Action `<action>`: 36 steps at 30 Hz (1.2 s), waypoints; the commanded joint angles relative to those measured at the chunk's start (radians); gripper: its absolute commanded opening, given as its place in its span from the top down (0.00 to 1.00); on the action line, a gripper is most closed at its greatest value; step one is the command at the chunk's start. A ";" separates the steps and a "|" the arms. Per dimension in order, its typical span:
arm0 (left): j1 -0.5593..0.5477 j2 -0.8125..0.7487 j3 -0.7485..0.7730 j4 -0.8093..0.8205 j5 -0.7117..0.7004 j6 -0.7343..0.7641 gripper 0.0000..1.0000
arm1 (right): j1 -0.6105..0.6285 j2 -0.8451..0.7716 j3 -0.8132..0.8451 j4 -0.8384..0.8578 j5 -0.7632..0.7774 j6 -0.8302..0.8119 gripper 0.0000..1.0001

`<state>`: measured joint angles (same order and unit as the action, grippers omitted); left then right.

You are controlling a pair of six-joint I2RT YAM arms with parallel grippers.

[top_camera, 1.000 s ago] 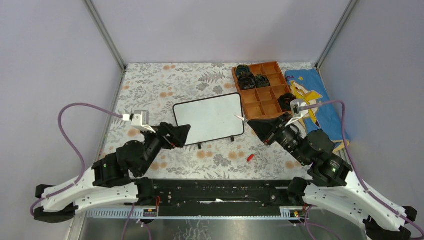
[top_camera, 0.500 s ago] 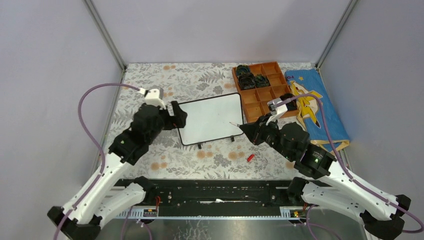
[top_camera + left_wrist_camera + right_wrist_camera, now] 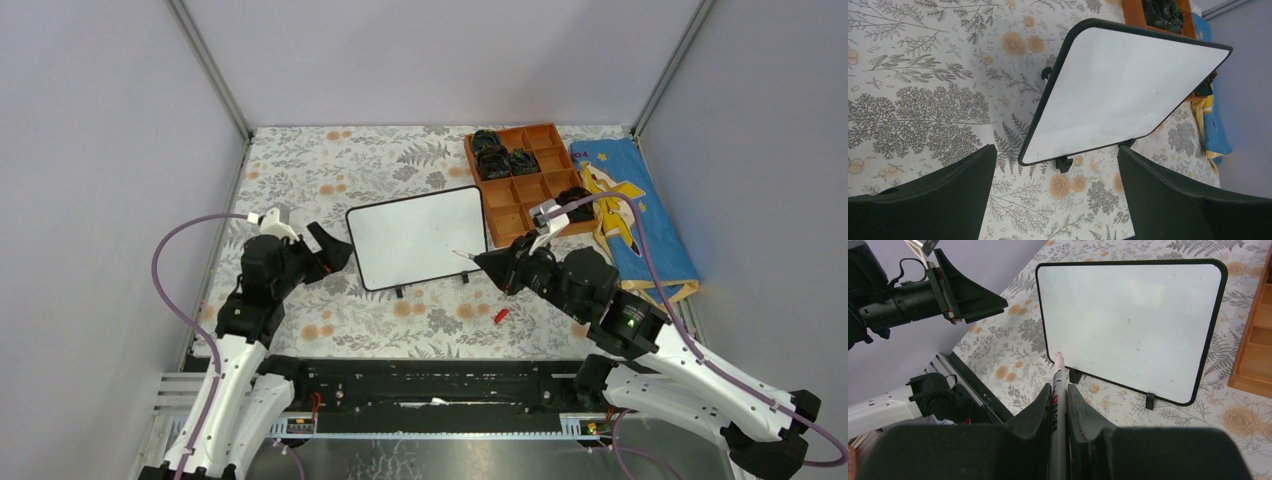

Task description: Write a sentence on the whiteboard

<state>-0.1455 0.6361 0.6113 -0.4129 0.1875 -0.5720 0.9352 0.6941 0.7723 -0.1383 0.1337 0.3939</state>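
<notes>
The whiteboard (image 3: 418, 237) is seen at the centre of the top view, set on the floral table (image 3: 420, 320) on small black feet, and not a stroke of the sentence is on it yet. One board is counted, one marker (image 3: 1058, 367), and one small red piece (image 3: 501, 314) just below the board's lower right corner, likely the cap. One brown tray (image 3: 528, 213) and one blue cloth (image 3: 655, 235) are seen at upper right.

The right gripper (image 3: 1059, 390) is pinched narrow on the marker's barrel. The tip is held in the air well above the board, and no contact is made. The left gripper (image 3: 322, 255) is spread as wide as it goes, with nothing held, just beside the board's left edge.

The board is judged stiff, light and slick-faced, so on those feet it could be shoved along by pen pressure. The black frame at the left edge is where it is best taken hold of and steadied.
</notes>
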 commanded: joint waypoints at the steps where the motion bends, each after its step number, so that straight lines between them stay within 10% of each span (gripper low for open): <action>1: 0.015 -0.042 -0.017 0.165 0.012 -0.045 0.03 | 0.005 0.020 0.023 0.073 -0.024 -0.034 1.00; 17: 0.014 -0.122 -0.078 0.392 -0.179 0.064 0.01 | 0.188 0.241 0.037 0.265 0.340 -0.147 1.00; 36: 0.033 0.112 -0.106 0.563 0.169 -0.067 0.01 | 0.382 0.440 -0.089 0.705 0.599 -0.415 1.00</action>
<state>-0.1291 0.7578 0.5144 0.0570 0.2974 -0.6159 1.2732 1.0863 0.6930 0.3893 0.5949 0.0776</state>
